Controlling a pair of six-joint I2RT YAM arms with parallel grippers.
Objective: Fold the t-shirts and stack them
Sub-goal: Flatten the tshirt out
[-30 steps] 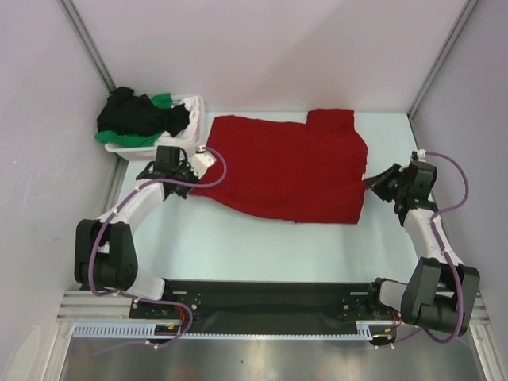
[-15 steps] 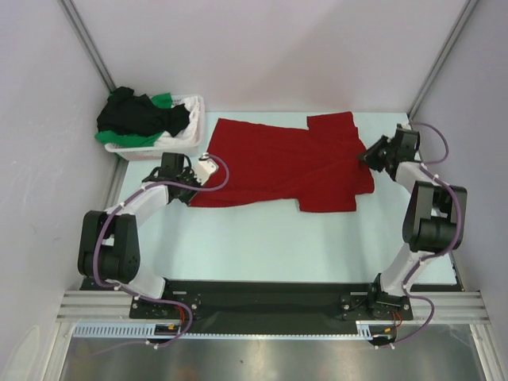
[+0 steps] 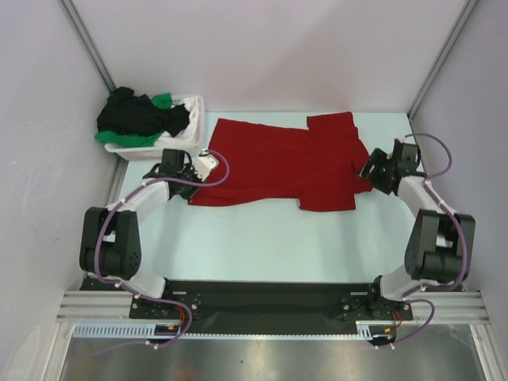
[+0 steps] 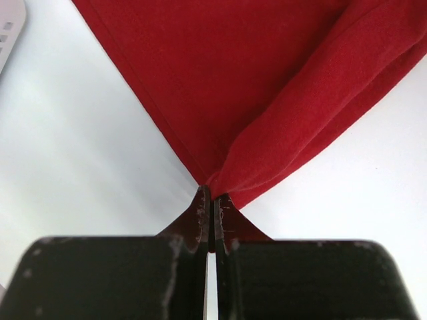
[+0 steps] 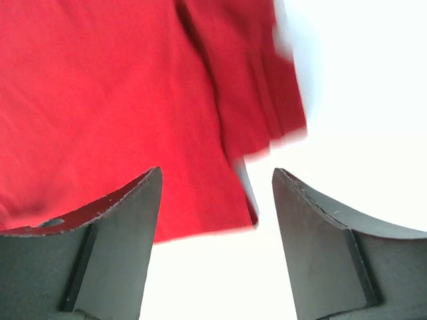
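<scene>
Lying toward the far edge of the tabletop [image 3: 254, 246], the red t-shirt [image 3: 278, 163] is pinched at its left corner by the left gripper [image 4: 211, 199]. The right gripper [image 5: 217, 172] is held with jaws spread at the shirt's right side. Both corners should be gripped before folding.

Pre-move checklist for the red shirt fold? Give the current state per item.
1. Left hand shut on a corner of the red shirt: ok.
2. Right hand open, gripping nothing: ok.
3. Right hand clear of the cloth: cannot tell; it sits over the shirt's edge.
4. Shirt lying flat: not ok; the cloth rolls up at the left hand's pinch.
5. Black and green shirts heaped in the basket, apart from the red one: ok.
</scene>
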